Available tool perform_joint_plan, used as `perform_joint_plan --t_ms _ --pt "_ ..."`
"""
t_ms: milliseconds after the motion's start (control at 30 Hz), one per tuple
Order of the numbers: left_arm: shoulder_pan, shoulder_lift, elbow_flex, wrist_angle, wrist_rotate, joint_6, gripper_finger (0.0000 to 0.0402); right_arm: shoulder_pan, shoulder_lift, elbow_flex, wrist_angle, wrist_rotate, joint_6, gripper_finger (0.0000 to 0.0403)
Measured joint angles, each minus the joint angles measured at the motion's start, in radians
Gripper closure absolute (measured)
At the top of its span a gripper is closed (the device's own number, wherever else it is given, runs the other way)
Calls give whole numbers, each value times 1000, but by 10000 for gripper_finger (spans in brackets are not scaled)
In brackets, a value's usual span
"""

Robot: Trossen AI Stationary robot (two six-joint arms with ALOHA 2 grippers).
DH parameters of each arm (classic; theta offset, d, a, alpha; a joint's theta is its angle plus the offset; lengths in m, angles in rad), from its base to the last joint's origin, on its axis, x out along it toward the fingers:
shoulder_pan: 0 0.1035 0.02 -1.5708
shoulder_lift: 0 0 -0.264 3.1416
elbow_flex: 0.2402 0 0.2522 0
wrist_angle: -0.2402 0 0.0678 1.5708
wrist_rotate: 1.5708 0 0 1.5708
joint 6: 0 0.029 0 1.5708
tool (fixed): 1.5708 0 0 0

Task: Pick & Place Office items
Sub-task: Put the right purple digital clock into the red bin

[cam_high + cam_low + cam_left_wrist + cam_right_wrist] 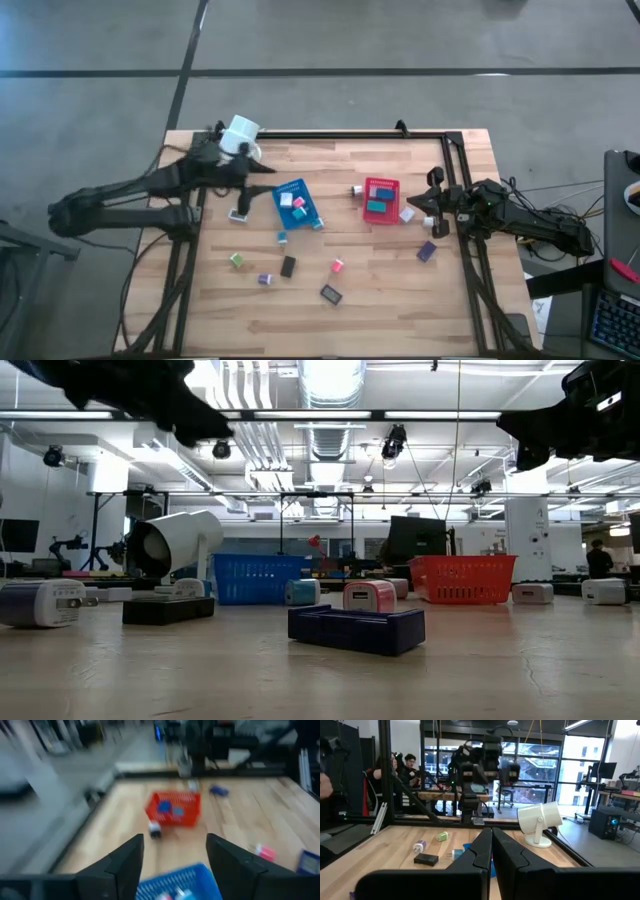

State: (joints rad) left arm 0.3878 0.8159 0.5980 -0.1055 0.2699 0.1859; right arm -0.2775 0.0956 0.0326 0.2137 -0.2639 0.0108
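The office items are small blocks scattered on the wooden table: green (237,260), purple (265,279), black (288,266), pink (338,265), navy (427,251). Others lie in the blue tray (302,188) and the red tray (382,218). My left gripper (175,865) hangs open in the air, near the blue tray's (192,872) far left corner, with nothing between its fingers. It also shows in the high view (266,168). My right gripper (491,851) is shut and empty, raised by the table's right side next to the red tray (422,203).
A white mug-like cylinder (240,135) on a stand sits at the far left corner. A white-and-black block (238,214) lies left of the blue tray. A black frame rail (350,134) runs along the far and right edges. People sit beyond the table (410,767).
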Motion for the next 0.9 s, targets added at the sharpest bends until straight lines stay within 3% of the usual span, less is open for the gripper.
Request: perform_joint_plan --t_ms 167,400,700,900 --pt "0 -180 -101 60 -6 25 250 0 0 0 1 2 -4 394" --pt "11 -324 -257 178 -8 75 389 0 0 0 7 2 -9 394" --pt "24 -386 -341 211 -1 -37 397 0 0 0 7 3 -14 394" --pt "27 -419 -411 251 -4 -5 399 0 0 0 7 3 -14 394"
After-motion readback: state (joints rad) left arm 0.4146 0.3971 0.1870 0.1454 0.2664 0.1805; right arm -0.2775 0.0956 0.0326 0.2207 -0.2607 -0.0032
